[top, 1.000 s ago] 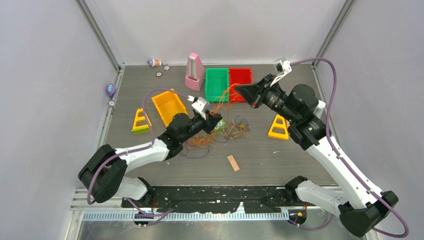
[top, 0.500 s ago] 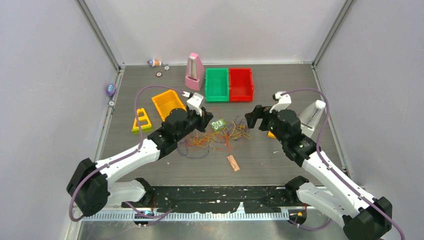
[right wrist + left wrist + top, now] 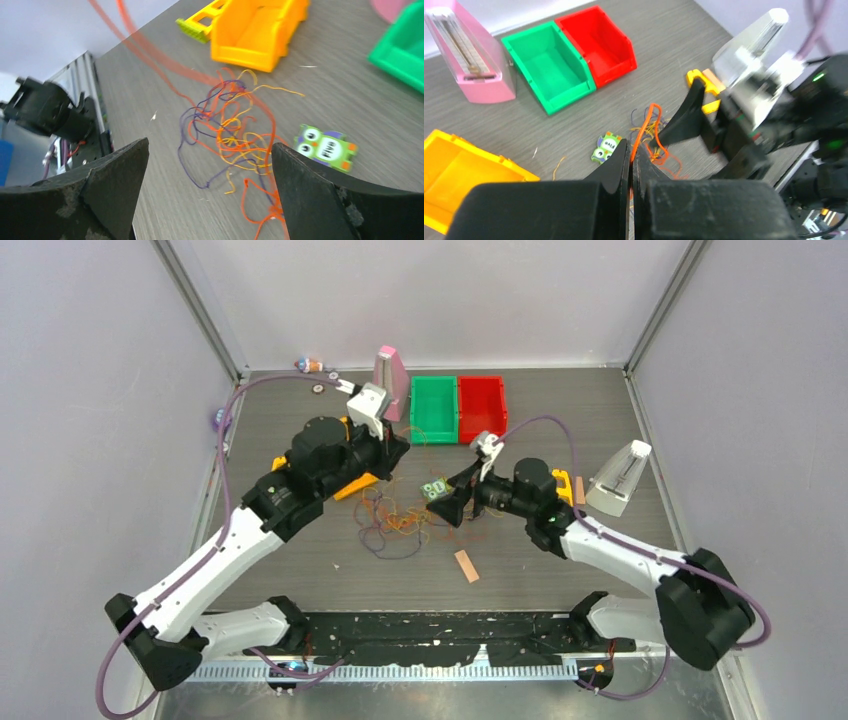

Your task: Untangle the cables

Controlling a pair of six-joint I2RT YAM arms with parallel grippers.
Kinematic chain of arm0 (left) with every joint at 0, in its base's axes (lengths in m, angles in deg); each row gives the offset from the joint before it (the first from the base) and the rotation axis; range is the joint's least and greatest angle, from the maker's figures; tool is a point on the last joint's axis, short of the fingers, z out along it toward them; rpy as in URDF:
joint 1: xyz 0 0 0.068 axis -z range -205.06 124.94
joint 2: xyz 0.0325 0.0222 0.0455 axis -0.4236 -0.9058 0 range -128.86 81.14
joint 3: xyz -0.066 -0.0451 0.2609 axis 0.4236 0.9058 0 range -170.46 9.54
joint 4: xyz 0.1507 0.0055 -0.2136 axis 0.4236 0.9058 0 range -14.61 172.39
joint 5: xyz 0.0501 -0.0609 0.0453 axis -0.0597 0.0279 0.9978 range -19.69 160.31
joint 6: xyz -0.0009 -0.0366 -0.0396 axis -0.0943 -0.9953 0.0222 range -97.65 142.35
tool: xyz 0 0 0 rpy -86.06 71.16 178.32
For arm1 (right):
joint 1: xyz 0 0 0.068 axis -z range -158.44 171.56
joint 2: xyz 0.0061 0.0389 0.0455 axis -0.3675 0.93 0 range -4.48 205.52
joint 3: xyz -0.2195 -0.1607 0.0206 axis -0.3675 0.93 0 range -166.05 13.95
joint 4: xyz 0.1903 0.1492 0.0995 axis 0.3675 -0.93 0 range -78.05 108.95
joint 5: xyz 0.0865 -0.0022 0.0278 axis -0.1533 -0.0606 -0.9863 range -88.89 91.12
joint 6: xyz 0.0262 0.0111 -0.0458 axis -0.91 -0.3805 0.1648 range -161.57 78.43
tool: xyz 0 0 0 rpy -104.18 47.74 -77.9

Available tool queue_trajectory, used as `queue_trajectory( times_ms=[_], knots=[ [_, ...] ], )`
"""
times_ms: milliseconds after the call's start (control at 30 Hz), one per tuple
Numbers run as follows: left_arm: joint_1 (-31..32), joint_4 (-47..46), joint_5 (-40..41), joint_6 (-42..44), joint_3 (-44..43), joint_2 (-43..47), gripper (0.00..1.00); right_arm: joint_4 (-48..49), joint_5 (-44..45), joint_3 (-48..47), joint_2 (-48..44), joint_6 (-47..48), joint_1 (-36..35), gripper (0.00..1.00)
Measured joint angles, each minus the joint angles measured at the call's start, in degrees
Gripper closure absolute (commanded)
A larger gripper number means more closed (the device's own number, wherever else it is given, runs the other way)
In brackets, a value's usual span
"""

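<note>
The cables lie as a loose tangle of orange, yellow and dark purple strands on the table's middle. My left gripper is raised behind the tangle and shut on one orange cable. That cable runs from the closed jaws down into the heap. My right gripper hovers well above the tangle's right edge, wide open. In the right wrist view the tangle lies between and beyond its spread fingers, none of it gripped. A taut orange strand rises up and to the left.
An owl toy lies just behind the tangle. The green bin, red bin and pink metronome stand at the back. An orange bin sits under my left arm. A white metronome is at right, a wooden block in front.
My left gripper lifted up and back-left with the orange cable. My right arm swung down from the back, opened its jaws and came to hover above the tangle's right side.
</note>
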Motion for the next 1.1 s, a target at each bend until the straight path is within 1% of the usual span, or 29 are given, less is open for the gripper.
queue_trajectory(
  times_ms=[167,333,467,533,600,633,667,700,767,800,833,867,900,933,1000,1100],
  knots=[
    [0.0,7.3,-0.8,-0.6,-11.1,-1.5,1.0,7.7,-1.0,0.0,7.6,1.4,-5.7,0.04],
    [0.0,10.3,-2.8,-3.2,-20.7,-3.6,1.0,15.9,-0.8,0.2,14.6,0.5,-6.9,0.03],
    [0.0,11.2,-4.0,-5.4,-28.1,-6.2,1.0,17.3,-0.3,0.2,17.7,0.3,-7.6,0.01],
    [0.0,11.3,-4.7,-6.5,-30.9,-7.2,1.0,17.4,0.3,0.3,17.9,0.3,-7.8,0.04],
    [0.0,11.2,-5.2,-7.6,-32.6,-7.8,1.0,17.9,0.8,0.3,17.9,0.5,-7.9,0.12],
    [0.0,11.3,-5.3,-8.0,-33.2,-8.1,1.0,18.0,1.1,0.3,17.9,0.6,-8.0,0.18],
    [0.0,11.4,-5.2,-8.2,-33.9,-8.3,1.0,18.0,1.4,0.3,17.9,0.7,-8.0,0.22],
    [0.0,11.6,-4.8,-8.3,-34.9,-8.7,1.0,17.9,1.9,0.3,17.9,0.8,-8.0,0.24],
    [0.0,12.6,-2.3,-8.2,-37.3,-9.4,1.0,17.9,3.5,0.3,17.9,0.9,-8.0,0.38],
    [0.0,13.0,-0.7,-7.6,-38.6,-9.6,1.0,17.7,5.1,0.3,17.9,0.8,-8.0,0.53],
    [0.0,13.3,0.6,-7.3,-39.6,-9.7,1.0,17.4,6.4,0.3,17.9,1.0,-8.0,0.62],
    [0.0,13.6,2.4,-6.8,-40.9,-9.7,1.0,16.9,8.0,0.3,17.8,1.0,-8.0,0.74],
    [0.0,13.8,4.0,-6.0,-42.3,-9.7,1.0,16.1,9.9,0.3,17.7,0.9,-7.9,0.78],
    [0.0,14.0,5.5,-5.5,-43.8,-9.7,1.0,15.5,11.9,0.4,17.7,0.7,-7.8,0.86],
    [0.0,14.4,8.2,-4.2,-47.1,-10.0,1.0,14.3,15.0,0.6,17.4,-0.2,-7.3,0.94],
    [0.0,14.3,11.8,-2.6,-49.8,-9.7,1.0,12.6,19.0,1.3,17.0,-2.4,-5.0,0.95]
  ],
)
